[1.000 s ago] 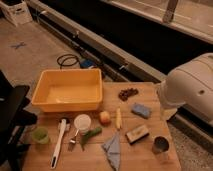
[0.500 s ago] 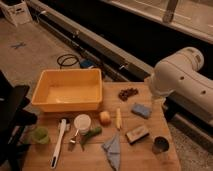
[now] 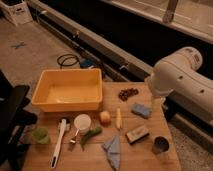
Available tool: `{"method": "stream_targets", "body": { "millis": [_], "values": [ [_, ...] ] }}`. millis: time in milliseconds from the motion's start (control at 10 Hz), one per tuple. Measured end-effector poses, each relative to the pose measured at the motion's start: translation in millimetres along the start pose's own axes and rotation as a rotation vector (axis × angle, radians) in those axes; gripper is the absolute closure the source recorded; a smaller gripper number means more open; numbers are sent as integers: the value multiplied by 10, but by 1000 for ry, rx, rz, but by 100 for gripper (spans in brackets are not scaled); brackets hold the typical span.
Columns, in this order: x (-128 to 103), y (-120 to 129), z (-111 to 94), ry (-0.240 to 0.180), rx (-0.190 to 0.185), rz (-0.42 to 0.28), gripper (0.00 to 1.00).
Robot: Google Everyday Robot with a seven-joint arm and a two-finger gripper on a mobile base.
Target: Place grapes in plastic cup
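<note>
The grapes [image 3: 128, 93], a small dark bunch, lie on the wooden table [image 3: 150, 160] just right of the yellow tub. The light-green plastic cup [image 3: 40, 135] stands upright at the table's front left corner, far from the grapes. My white arm [image 3: 180, 80] reaches in from the right, with its bulky joint just right of the grapes and above the table's right edge. My gripper does not show in the camera view; only the arm's body is seen.
A yellow tub [image 3: 67, 90] fills the back left. In front lie a white cup [image 3: 82, 122], an orange fruit [image 3: 105, 118], a blue sponge [image 3: 141, 110], a metal cup [image 3: 160, 145], a blue cloth [image 3: 113, 150] and a white brush [image 3: 59, 142].
My arm has swung left and farther into view, closer to the grapes. The objects on the table have not moved.
</note>
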Motion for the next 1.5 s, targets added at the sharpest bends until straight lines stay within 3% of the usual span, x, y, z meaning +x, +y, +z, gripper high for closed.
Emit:
{"method": "stream_targets", "body": {
  "millis": [200,400,600,900,1300,1500],
  "values": [
    [-69,-51,82,4,5,-30,20],
    [-234,-206,373,-30,-7,-55,20],
    [-396,-329,839,-88,-27,-71,20],
    [-484,-494,1250,-161,-49,-71,20],
    [-595,-633,1532,-242,-54,-50,20],
    [-607,-710,1776,-292,-54,-31,20]
  ]
}}
